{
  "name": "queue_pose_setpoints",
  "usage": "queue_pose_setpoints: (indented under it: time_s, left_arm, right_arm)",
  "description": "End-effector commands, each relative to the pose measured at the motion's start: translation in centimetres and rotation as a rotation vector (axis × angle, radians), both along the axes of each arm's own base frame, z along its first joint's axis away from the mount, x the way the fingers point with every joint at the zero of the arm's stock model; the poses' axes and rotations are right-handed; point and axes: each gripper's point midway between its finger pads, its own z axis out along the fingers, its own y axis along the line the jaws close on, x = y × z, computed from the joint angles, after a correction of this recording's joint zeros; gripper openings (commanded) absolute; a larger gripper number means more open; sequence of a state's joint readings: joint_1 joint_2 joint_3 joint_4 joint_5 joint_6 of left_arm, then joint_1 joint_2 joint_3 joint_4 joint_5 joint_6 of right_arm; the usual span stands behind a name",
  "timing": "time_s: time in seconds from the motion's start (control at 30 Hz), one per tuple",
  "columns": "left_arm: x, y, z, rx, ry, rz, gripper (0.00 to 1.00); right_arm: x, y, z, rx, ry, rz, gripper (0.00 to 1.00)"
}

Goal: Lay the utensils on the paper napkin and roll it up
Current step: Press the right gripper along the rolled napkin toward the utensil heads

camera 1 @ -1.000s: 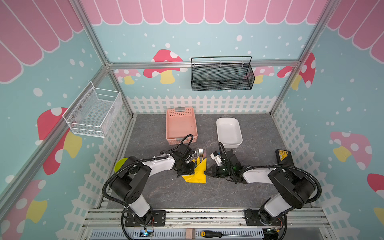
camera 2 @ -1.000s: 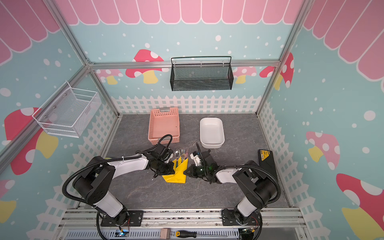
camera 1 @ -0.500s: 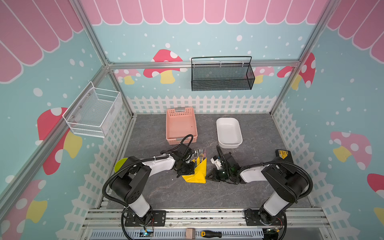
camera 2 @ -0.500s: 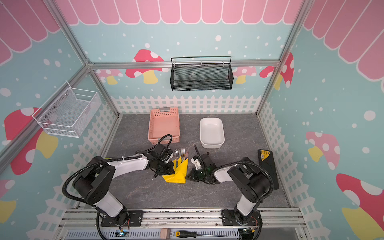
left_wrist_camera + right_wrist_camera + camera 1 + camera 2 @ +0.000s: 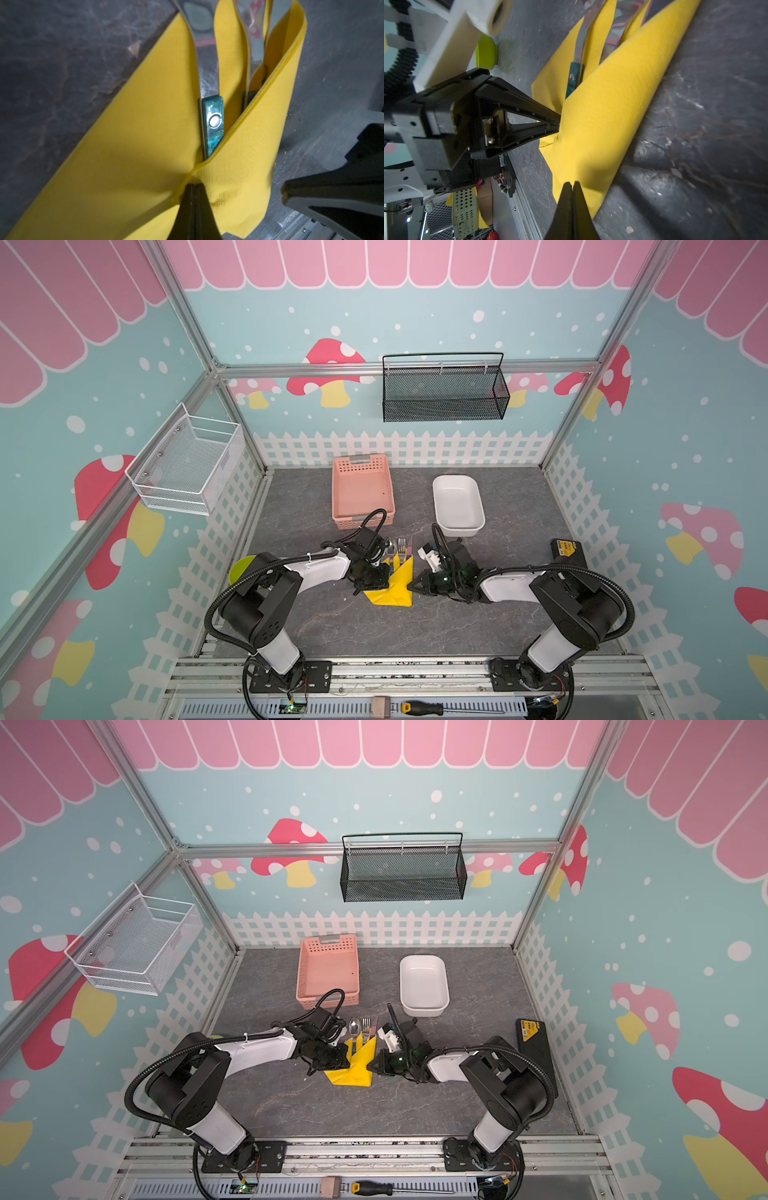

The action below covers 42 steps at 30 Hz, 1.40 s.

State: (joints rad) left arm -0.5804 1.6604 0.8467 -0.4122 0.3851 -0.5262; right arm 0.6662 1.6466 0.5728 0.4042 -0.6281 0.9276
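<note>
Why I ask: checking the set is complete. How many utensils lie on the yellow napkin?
3: spoon, fork and knife lie side by side on the paper napkin, heads sticking out toward the pink basket. The fold covers most of their handles; more could be hidden.

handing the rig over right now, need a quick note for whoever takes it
Left gripper: shut, tip pressed into the paper napkin at the fold; whether paper is pinched between the jaws cannot be told.
Right gripper: shut, tip at the napkin's edge on its own side; contact unclear.
Things: spoon, fork and knife lie side by side on the napkin, heads sticking out toward the pink basket.
Done: all three placed; one side of the napkin folded over the handles, spoon handle partly uncovered.
Left: roll the rest into a closed bundle.
</note>
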Motion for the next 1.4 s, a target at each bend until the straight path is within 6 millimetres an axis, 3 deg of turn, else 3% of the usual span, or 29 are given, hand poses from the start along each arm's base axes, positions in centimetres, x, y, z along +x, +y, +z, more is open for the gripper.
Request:
queue_pose_setpoints:
  time_s: [0.0, 0.17, 0.27, 0.43, 0.6, 0.8, 0.9, 1.17, 1.27, 1.37]
  left_arm:
    - [-0.6, 0.6, -0.8, 0.024, 0.012, -0.007, 0.00]
    - [-0.6, 0.6, -0.9, 0.025, 0.014, -0.007, 0.00]
    - [-0.7, 0.6, -1.0, 0.025, 0.017, -0.008, 0.00]
    - [-0.7, 0.6, -1.0, 0.023, 0.016, -0.010, 0.00]
    - [-0.7, 0.5, -1.0, 0.024, 0.018, -0.010, 0.00]
    - [-0.7, 0.5, -1.0, 0.024, 0.019, -0.010, 0.00]
    - [-0.6, 0.6, -1.0, 0.027, 0.019, -0.010, 0.00]
    - [-0.7, 0.6, -1.0, 0.027, 0.023, -0.011, 0.00]
    - [-0.6, 0.6, -1.0, 0.027, 0.021, -0.012, 0.00]
    - [-0.7, 0.6, -1.0, 0.028, 0.022, -0.013, 0.00]
  right_arm:
    - [0.1, 0.6, 0.1, 0.060, -0.002, 0.018, 0.00]
    - [-0.6, -1.4, -3.3, -0.062, 0.085, -0.043, 0.00]
    - [-0.5, -2.2, -3.6, -0.108, 0.084, -0.064, 0.00]
    - [0.4, -1.6, -1.7, -0.087, 0.031, -0.057, 0.00]
    - [0.8, 1.0, 2.1, 0.111, -0.024, 0.012, 0.00]
    - [0.8, 2.7, 3.0, 0.248, -0.008, 0.043, 0.00]
    - [0.9, 2.7, 2.0, 0.228, 0.011, 0.037, 0.00]
    - [0.2, 0.1, -4.7, -0.040, 0.128, -0.019, 0.00]
    - [0.6, -0.3, -4.6, -0.089, 0.106, -0.021, 0.00]
    - [1.3, 0.4, -2.5, -0.038, 0.046, -0.006, 0.00]
